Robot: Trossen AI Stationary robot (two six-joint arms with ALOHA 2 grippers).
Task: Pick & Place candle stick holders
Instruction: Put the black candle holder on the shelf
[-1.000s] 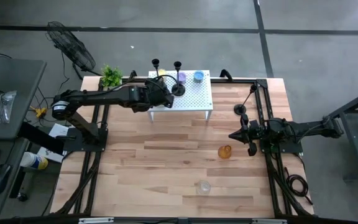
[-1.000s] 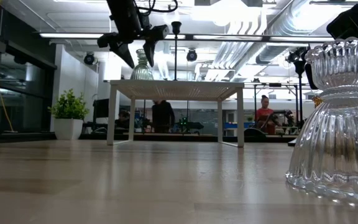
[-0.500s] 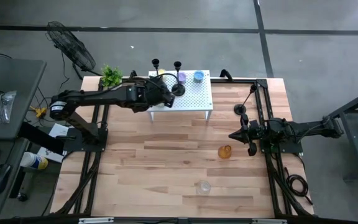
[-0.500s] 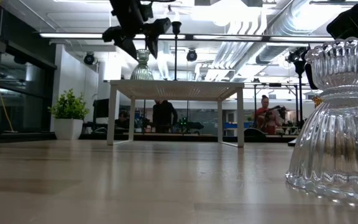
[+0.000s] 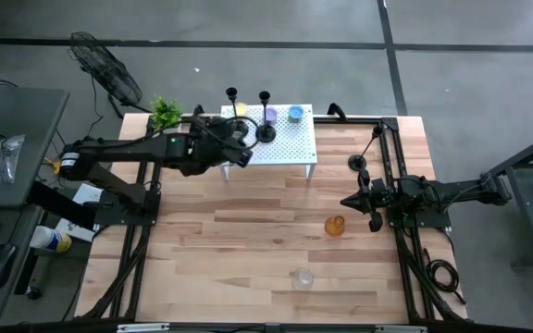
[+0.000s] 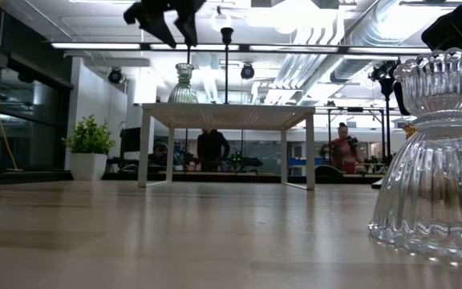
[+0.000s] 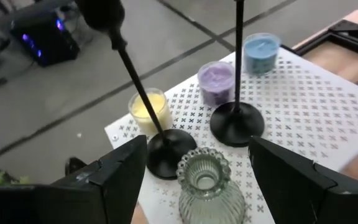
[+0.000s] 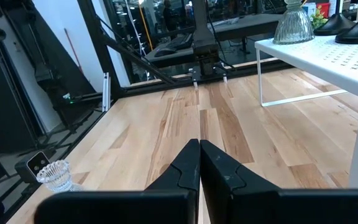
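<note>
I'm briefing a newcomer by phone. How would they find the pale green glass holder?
Look at the small white perforated stand at the table's far edge. On its corner nearest the left gripper stands the pale green holder, ribbed clear glass, unlike the black candlesticks behind it.

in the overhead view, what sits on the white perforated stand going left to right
yellow cup → black candlestick → purple cup → blue cup, all on the white stand. The open left gripper is over the stand's left part, so I leave out what is there.
</note>
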